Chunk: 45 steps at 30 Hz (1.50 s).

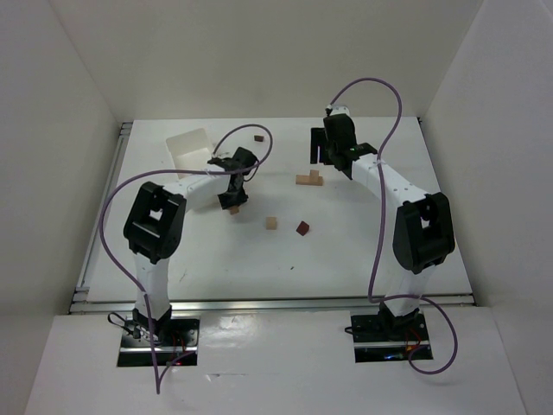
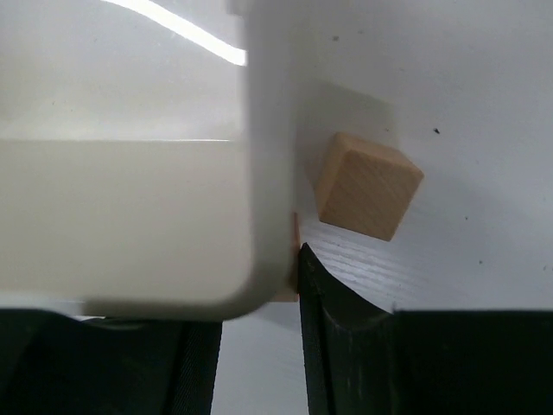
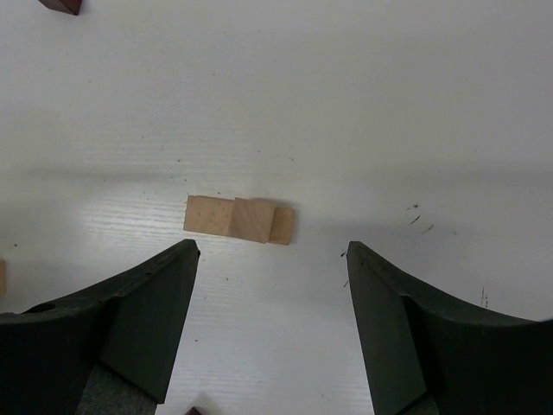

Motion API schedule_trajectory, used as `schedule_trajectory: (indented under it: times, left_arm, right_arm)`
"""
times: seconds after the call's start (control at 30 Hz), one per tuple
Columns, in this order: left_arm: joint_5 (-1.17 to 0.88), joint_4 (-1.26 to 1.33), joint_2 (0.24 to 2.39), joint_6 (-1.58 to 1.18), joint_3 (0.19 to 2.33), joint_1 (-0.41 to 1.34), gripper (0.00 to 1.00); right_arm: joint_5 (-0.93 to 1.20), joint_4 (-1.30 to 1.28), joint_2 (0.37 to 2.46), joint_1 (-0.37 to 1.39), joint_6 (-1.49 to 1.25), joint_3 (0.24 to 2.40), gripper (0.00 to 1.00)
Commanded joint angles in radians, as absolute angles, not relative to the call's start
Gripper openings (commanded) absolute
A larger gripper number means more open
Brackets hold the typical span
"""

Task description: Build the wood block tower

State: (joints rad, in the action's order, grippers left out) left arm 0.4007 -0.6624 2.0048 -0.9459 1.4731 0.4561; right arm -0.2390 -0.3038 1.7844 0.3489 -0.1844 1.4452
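Note:
My left gripper (image 1: 233, 195) hangs low over the table. In the left wrist view (image 2: 259, 290) its jaws stand narrow around a tan block, mostly hidden by the white tray's blurred rim (image 2: 130, 216) close to the lens. A tan sliver (image 2: 294, 259) of the block presses against the right finger. A tan cube (image 2: 367, 186) lies just beyond the fingertips. My right gripper (image 1: 330, 158) is open and empty (image 3: 272, 251), above a flat tan plank with a cube on it (image 3: 253, 220), which also shows in the top view (image 1: 308, 179). No maroon-topped tower is in view.
A white tray (image 1: 188, 145) stands at the back left. A loose tan cube (image 1: 271, 223) and a maroon block (image 1: 301, 228) lie mid-table. Another maroon block (image 1: 258, 137) lies at the back and shows in the right wrist view (image 3: 60, 4). White walls enclose the table.

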Motion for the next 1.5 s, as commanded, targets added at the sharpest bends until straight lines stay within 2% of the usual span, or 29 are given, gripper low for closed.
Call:
schedule_trajectory:
  times: [0.0, 0.1, 0.17, 0.37, 0.5, 0.7, 1.47]
  left_arm:
    - [0.396, -0.574, 1.941, -0.797, 1.526, 0.497, 0.0]
    - [0.353, -0.484, 1.93, -0.608, 1.607, 0.535, 0.0]
    - [0.302, -0.509, 1.994, -0.551, 1.742, 0.535, 0.0]
    - [0.214, -0.584, 2.226, -0.502, 2.13, 0.535, 0.0]
    - [0.126, -0.606, 2.347, -0.514, 2.285, 0.535, 0.01]
    - [0.057, -0.537, 2.428, -0.514, 2.359, 0.557, 0.08]
    - [0.034, -0.476, 2.539, -0.586, 2.388, 0.597, 0.08]
  right_arm:
    - [-0.238, -0.288, 1.735, 0.345, -0.178, 1.453, 0.78]
    - [-0.249, -0.242, 1.701, 0.345, -0.141, 1.405, 0.78]
    - [-0.249, -0.23, 1.688, 0.334, -0.141, 1.381, 0.78]
    - [-0.271, -0.262, 1.638, 0.238, -0.201, 1.351, 0.78]
    - [-0.281, -0.285, 1.595, 0.152, -0.256, 1.333, 0.78]
    - [-0.23, -0.307, 1.592, 0.095, -0.267, 1.322, 0.78]
    - [-0.206, -0.35, 1.672, 0.095, -0.258, 1.35, 0.78]
